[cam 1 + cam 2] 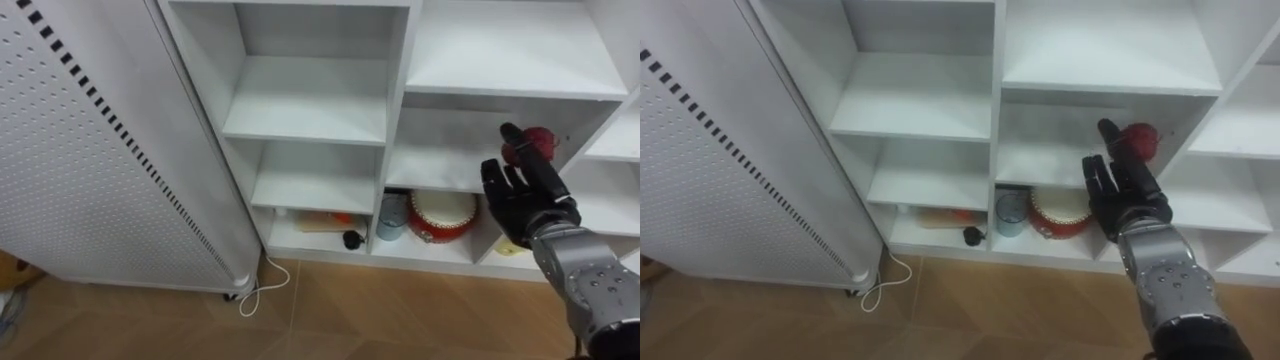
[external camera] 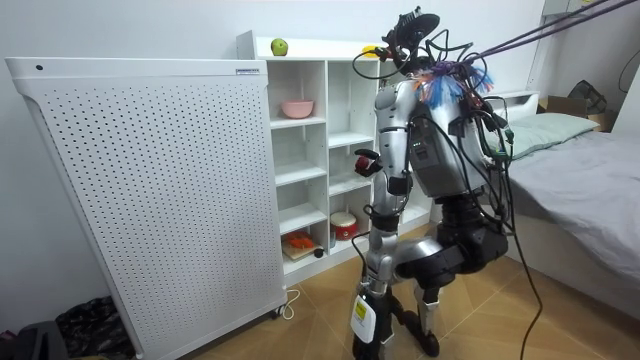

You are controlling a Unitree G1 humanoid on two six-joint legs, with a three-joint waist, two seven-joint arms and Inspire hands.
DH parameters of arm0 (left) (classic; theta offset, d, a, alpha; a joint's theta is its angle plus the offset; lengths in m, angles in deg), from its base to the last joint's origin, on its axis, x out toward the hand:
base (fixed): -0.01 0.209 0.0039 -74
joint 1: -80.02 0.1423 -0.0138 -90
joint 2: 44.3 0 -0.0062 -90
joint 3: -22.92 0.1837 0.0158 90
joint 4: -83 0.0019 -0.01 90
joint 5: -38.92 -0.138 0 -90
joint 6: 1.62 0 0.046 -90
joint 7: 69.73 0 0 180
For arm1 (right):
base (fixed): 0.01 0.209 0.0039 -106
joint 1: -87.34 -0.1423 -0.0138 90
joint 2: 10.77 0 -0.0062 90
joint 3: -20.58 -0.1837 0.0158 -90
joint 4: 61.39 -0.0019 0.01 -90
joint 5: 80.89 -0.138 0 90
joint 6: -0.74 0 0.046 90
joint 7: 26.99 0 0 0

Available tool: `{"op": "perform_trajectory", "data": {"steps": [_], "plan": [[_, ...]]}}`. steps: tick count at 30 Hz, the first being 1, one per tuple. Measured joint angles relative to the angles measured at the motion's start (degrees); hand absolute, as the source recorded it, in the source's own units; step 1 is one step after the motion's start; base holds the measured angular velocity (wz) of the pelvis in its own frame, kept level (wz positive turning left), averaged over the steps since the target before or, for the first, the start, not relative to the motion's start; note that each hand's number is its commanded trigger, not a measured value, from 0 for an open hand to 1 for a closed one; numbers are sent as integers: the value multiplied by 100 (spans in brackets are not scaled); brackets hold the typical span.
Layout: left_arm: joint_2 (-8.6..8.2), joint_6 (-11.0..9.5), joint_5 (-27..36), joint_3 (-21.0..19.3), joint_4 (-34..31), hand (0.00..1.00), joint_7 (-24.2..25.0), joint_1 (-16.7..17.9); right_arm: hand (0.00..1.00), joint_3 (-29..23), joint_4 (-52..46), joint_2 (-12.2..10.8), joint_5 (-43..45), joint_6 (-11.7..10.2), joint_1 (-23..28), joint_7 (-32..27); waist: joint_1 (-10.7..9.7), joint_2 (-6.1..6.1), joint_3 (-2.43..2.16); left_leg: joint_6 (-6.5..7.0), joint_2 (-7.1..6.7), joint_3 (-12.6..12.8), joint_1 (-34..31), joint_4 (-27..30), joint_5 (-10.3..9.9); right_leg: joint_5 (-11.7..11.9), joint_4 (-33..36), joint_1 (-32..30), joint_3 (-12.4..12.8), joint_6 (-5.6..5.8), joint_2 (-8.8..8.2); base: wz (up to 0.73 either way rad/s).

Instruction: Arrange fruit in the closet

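Note:
A red fruit [image 1: 533, 142] sits at the fingertips of my right hand [image 1: 522, 203], pinched between thumb and fingers. The hand is raised in front of the white closet [image 1: 396, 110], level with the middle shelf [image 1: 435, 172] of its second column, the back of the hand towards me. In the room view I stand facing the closet with that hand [image 2: 372, 162] stretched to the shelf and the red fruit [image 2: 362, 157] in it. A green apple [image 2: 279, 47] and a yellow fruit [image 2: 371, 50] lie on the closet's top.
A red round tin [image 1: 442, 215], a blue cup [image 1: 392, 216] and a small black thing [image 1: 352, 240] occupy the bottom shelf. A pink bowl [image 2: 296, 108] is on an upper shelf. A white perforated panel [image 1: 90, 150] stands left; a bed [image 2: 590, 190] is behind me.

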Motion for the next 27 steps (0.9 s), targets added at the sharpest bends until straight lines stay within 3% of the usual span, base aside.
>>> {"op": "perform_trajectory", "data": {"steps": [16, 22, 27], "plan": [[30, 40, 11, 19, -21, 0, -1, 80, 0, 9, 13, 53, 2, -3, 0, -105, 1, -30, -1, -1, 104, 101, 240, 31, -68, -76, 14, 252, -18, 24, 33, 0], [94, 36, 4, 20, -30, 0, -2, 100, 0, 23, 71, 53, 4, -15, 16, -110, 34, -43, 7, -10, 145, 96, 367, -33, -72, -64, -111, 392, -8, 35, 158, -3], [118, 37, -472, 61, -46, 0, 40, 104, 0, 207, 105, 53, -10, -4, 237, 178, 97, -53, 14, -40, 220, 92, 671, -179, -91, -34, -330, 712, -14, 49, 281, -7]]}}
